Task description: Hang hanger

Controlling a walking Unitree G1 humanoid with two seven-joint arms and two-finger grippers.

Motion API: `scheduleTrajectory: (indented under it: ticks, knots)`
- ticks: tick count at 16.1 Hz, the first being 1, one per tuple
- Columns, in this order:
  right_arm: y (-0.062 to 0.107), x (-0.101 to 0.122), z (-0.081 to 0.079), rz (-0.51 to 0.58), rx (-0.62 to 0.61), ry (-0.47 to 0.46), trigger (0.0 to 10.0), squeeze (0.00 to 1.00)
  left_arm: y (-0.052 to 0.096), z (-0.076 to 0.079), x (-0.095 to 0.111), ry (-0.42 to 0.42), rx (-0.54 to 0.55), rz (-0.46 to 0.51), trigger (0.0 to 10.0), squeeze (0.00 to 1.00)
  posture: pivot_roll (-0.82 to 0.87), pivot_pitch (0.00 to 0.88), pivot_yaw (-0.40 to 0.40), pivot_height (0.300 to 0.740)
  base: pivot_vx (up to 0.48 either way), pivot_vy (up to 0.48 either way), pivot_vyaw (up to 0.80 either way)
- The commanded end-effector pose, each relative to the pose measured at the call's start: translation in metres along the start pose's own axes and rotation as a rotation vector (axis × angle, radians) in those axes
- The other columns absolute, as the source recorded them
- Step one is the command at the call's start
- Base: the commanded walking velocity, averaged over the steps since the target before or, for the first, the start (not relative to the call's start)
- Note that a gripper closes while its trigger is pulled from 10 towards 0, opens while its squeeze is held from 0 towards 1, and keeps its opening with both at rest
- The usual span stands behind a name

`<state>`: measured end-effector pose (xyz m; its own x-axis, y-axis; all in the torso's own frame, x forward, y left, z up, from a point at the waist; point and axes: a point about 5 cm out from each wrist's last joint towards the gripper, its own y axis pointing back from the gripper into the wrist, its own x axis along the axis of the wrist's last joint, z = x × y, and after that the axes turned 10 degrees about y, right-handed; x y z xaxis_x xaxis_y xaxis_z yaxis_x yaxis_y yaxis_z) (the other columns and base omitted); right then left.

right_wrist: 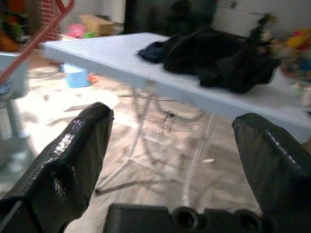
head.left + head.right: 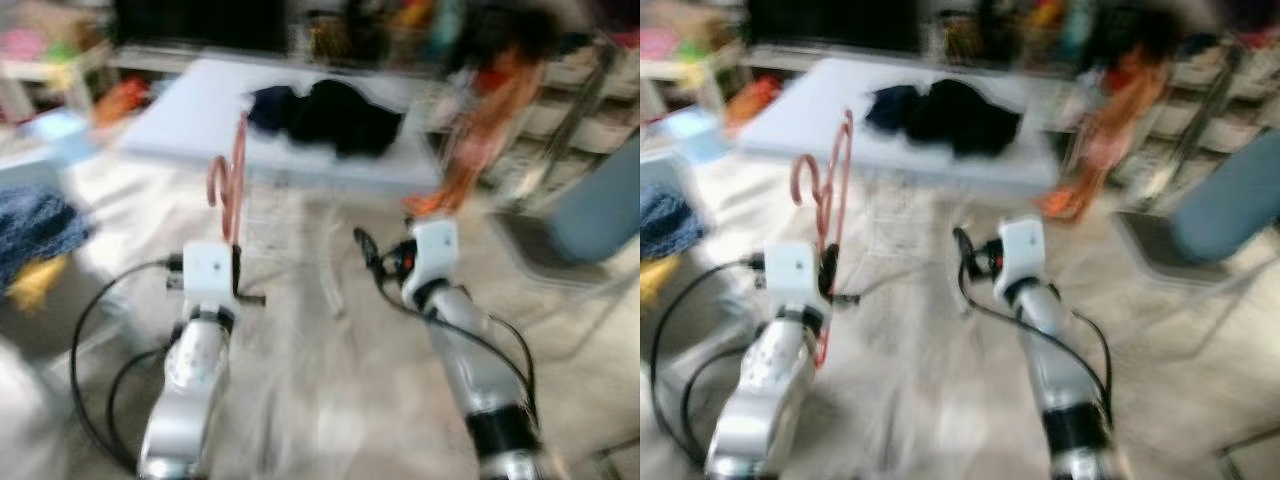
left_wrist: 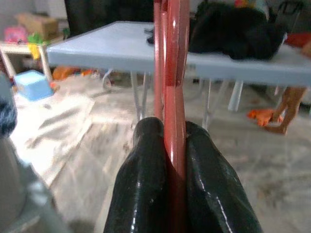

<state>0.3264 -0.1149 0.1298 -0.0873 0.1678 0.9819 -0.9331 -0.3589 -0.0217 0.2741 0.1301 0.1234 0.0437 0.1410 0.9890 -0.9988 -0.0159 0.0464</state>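
Observation:
A red hanger (image 2: 232,175) stands upright in front of me, its hook curling to the left. My left gripper (image 3: 167,145) is shut on the hanger's lower part (image 3: 171,73), both black fingers (image 3: 146,184) pressed against it. My right gripper (image 1: 175,141) is held out at about the same height to the right, open with nothing between its fingers (image 1: 73,160). Both silver arms reach forward over the floor, the left (image 2: 195,370) and the right (image 2: 470,360). The head views are blurred.
A light blue folding table (image 2: 200,110) stands ahead with dark clothes (image 2: 330,115) piled on it. Shelves with bins (image 2: 580,100) line the right, beside a grey chair (image 2: 590,220). A blue box (image 3: 34,83) and clutter lie at the left.

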Motion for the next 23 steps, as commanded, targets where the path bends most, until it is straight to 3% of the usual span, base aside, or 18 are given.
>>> scheduleTrajectory:
  ticks: [1, 3, 5, 7, 8, 13, 14, 15, 18, 23]
  knots:
    - [0.002, -0.002, 0.006, -0.015, 0.002, 0.007, 10.0, 0.0, -0.004, 0.008, 0.004, -0.008, -0.045, 0.001, 10.0, 0.0, -0.03, 0.0, -0.101, 0.74, 0.0, 0.0, 0.0]
    - [0.002, -0.005, 0.008, -0.038, 0.047, 0.055, 10.0, 0.0, -0.002, 0.009, -0.018, -0.058, -0.162, -0.157, 10.0, 0.0, -0.03, 0.0, -0.102, 0.74, 0.0, 0.0, 0.0]
    - [0.001, -0.006, 0.011, -0.056, 0.089, 0.132, 10.0, 0.0, -0.002, 0.001, -0.025, -0.148, -0.22, -0.198, 10.0, 0.0, -0.04, 0.0, -0.101, 0.74, 0.0, 0.0, 0.0]
    - [0.003, -0.01, 0.016, -0.079, 0.207, 0.285, 10.0, 0.0, -0.004, -0.008, -0.026, -0.168, -0.287, -0.239, 10.0, 0.0, -0.04, 0.0, -0.101, 0.74, 0.0, 0.0, 0.0]
    - [0.003, -0.01, 0.021, -0.081, 0.213, 0.285, 10.0, 0.0, -0.004, -0.01, -0.028, -0.189, -0.326, -0.269, 10.0, 0.0, -0.04, 0.0, -0.101, 0.74, 0.0, 0.0, 0.0]
    - [0.008, -0.007, 0.044, -0.094, 0.409, 0.472, 10.0, 0.0, 0.018, -0.021, -0.04, -0.365, -0.707, -0.461, 10.0, 0.0, -0.04, 0.0, -0.103, 0.74, 0.0, 0.0, 0.0]
    - [0.009, -0.007, 0.045, -0.093, 0.429, 0.483, 10.0, 0.0, 0.019, -0.021, -0.04, -0.377, -0.728, -0.466, 10.0, 0.0, -0.04, 0.0, -0.103, 0.74, 0.0, 0.0, 0.0]
    - [0.015, -0.005, 0.045, -0.106, 0.602, 0.53, 10.0, 0.0, 0.022, -0.019, -0.039, -0.396, -0.818, -0.485, 10.0, 0.0, -0.04, 0.0, -0.099, 0.74, 0.0, 0.0, 0.0]
    - [0.037, -0.011, 0.049, -0.215, 0.939, 0.654, 10.0, 0.0, 0.017, -0.014, -0.034, -0.454, -0.88, -0.448, 10.0, 0.0, -0.06, 0.0, -0.092, 0.74, 0.0, 0.0, 0.0]
    - [0.032, -0.006, 0.049, -0.217, 1.044, 0.729, 10.0, 0.0, 0.02, 0.0, -0.037, -0.442, -0.963, -0.442, 10.0, 0.0, -0.07, 0.0, -0.09, 0.74, 0.0, 0.0, 0.0]
